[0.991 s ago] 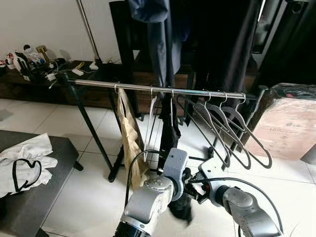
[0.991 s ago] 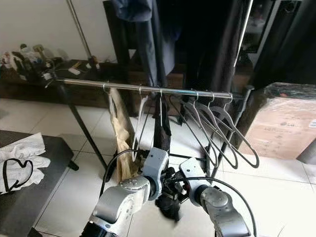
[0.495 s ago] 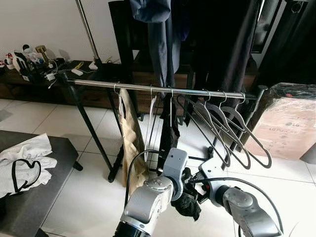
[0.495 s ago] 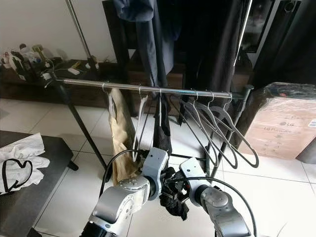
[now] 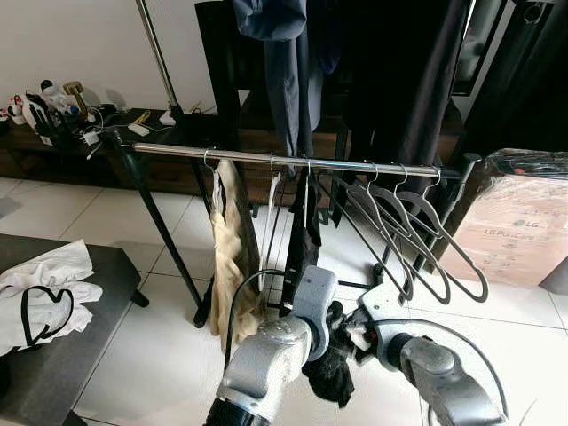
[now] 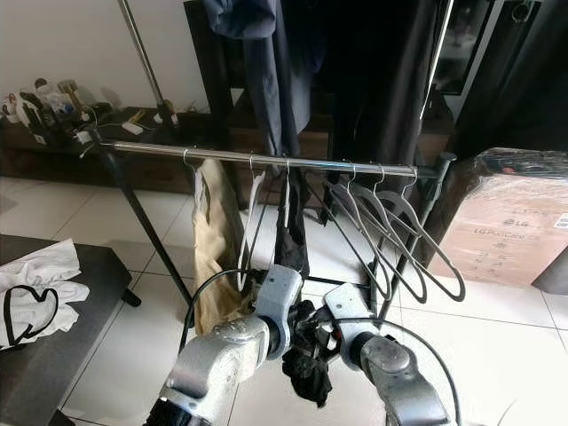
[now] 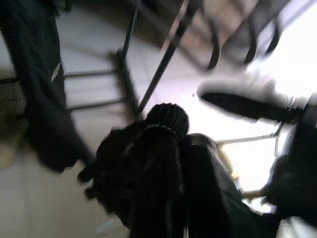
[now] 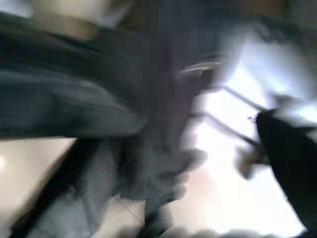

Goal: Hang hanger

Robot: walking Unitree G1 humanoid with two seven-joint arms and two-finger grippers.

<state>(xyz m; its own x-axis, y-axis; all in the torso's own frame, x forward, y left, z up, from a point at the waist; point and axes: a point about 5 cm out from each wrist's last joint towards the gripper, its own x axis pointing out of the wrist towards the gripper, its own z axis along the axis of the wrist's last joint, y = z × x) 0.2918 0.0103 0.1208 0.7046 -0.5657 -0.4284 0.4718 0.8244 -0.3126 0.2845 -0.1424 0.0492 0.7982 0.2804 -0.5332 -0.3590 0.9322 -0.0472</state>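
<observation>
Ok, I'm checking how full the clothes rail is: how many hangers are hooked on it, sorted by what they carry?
Bare dark hangers: 3
Bare pale hanger: 1
Hanger with beige garment: 1
Hanger with black garment: 1
Total on the rail: 6

Cardboard box, white cloth

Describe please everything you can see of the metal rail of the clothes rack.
The rail is a thin, shiny, silver-looking metal bar, level, standing on black legs over the white tiled floor. From it hang a beige garment, a black garment and several bare dark hangers crowded toward its right end. Dark clothes hang behind it. Both arms are low in front, below the rail.
</observation>
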